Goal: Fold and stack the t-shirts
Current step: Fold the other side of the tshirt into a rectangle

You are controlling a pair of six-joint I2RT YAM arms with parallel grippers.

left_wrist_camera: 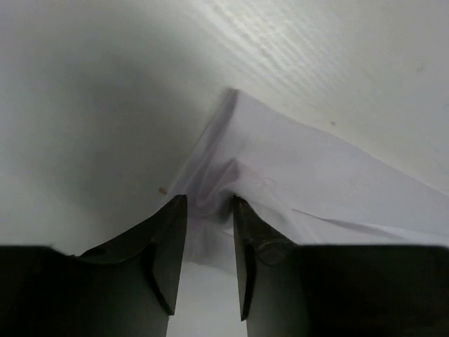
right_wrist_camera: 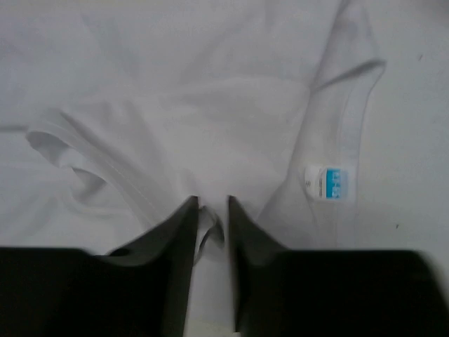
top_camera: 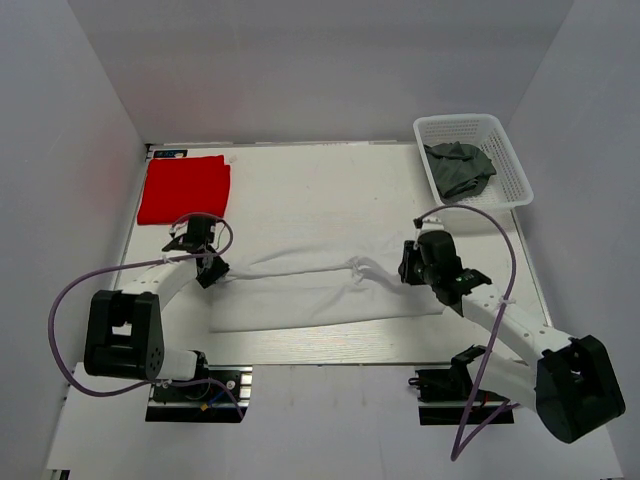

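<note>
A white t-shirt [top_camera: 320, 295] lies stretched across the table's near middle. My left gripper [top_camera: 208, 262] is opening at its left end, with cloth between the fingers in the left wrist view [left_wrist_camera: 210, 207]. My right gripper [top_camera: 408, 262] is opening at its right end near the collar, and the right wrist view shows cloth between the fingers [right_wrist_camera: 212, 214] and a small blue and white tag [right_wrist_camera: 328, 184] beside them. A folded bright red t-shirt [top_camera: 184, 188] lies flat at the far left corner.
A white mesh basket [top_camera: 472, 160] at the far right holds a dark grey-green garment [top_camera: 460, 168]. Purple cables loop from both arms. Grey walls close in the table on three sides.
</note>
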